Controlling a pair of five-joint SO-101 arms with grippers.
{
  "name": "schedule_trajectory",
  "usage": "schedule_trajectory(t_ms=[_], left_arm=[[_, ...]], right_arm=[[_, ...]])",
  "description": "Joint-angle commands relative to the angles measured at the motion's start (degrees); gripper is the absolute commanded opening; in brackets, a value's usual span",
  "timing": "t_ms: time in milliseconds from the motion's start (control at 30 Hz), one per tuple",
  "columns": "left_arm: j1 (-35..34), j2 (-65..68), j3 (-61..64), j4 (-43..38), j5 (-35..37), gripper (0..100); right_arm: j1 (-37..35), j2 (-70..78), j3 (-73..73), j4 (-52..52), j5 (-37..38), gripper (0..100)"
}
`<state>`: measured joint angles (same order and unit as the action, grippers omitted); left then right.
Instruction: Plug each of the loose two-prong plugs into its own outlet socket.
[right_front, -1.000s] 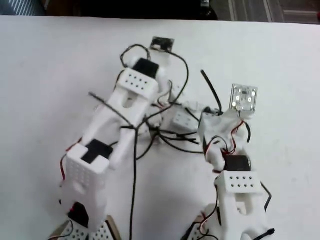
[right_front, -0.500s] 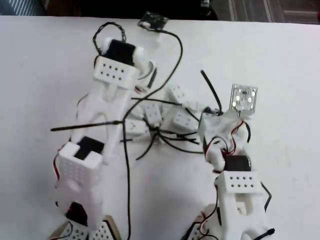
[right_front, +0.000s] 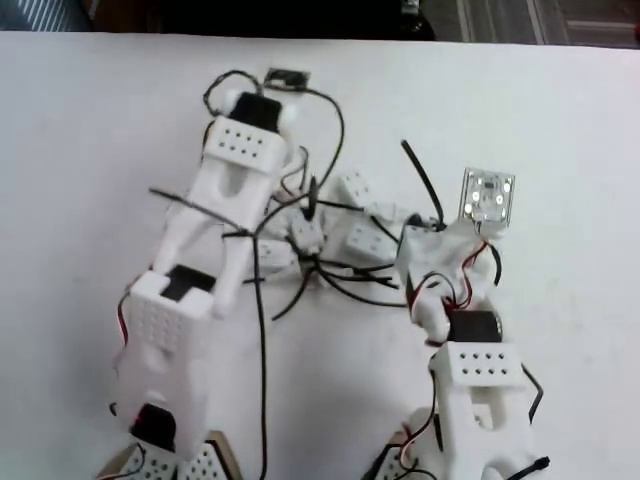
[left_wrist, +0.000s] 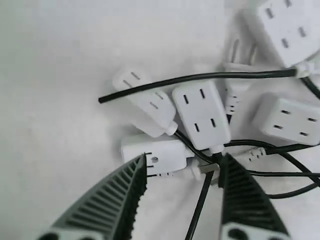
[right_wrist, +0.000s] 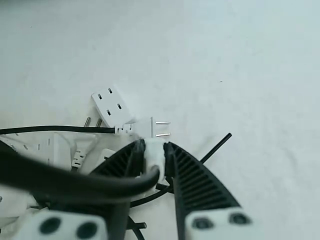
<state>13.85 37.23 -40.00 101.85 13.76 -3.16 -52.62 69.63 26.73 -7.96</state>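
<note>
White table (right_front: 80, 150), dark room (right_front: 250, 15) behind, L pincer (left_wrist: 183, 160) wide, R pincer (right_wrist: 154, 150) gripping plug (right_wrist: 149, 130).

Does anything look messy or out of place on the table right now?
Yes. The white outlet blocks and loose plugs lie heaped on the table, tilted every way, with black cords crossing over them. The right claw grips one plug.

This looked like a robotics lab or maker's workbench. A left arm (right_front: 195, 285) and a right arm (right_front: 480, 385), both of white plastic with bare red and black wiring, stood on a plain white table (right_front: 570, 110). Around the left claw (left_wrist: 182, 160) lay black cords (left_wrist: 200, 77), white outlet sockets (left_wrist: 200, 115) and a plug (left_wrist: 157, 156), and well beyond it, past the table's far edge, ran darker floor (right_front: 560, 20).
</note>
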Motion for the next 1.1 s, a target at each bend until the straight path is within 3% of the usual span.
schedule_trajectory(t_ms=[0, 400, 633, 933, 1067], left_arm=[[-1.8, 1.71, 0.09, -0.09, 1.23, 24], [-4.35, 9.45, -0.62, -4.31, 1.23, 22], [-10.77, 12.62, -7.65, -8.35, 0.88, 22], [-11.12, 21.49, -15.65, -7.91, 0.88, 22], [-12.0, 22.29, -22.15, -4.22, 0.88, 9]], right_arm=[[0.66, 0.04, -3.16, -1.19, -0.26, 1.7], [0.66, 0.04, -3.16, -1.19, -0.26, 1.7], [0.66, 0.04, -3.16, -1.19, -0.26, 1.7], [0.66, 0.04, -3.16, -1.19, -0.26, 1.7], [0.66, 0.04, -3.16, -1.19, -0.26, 1.7]])
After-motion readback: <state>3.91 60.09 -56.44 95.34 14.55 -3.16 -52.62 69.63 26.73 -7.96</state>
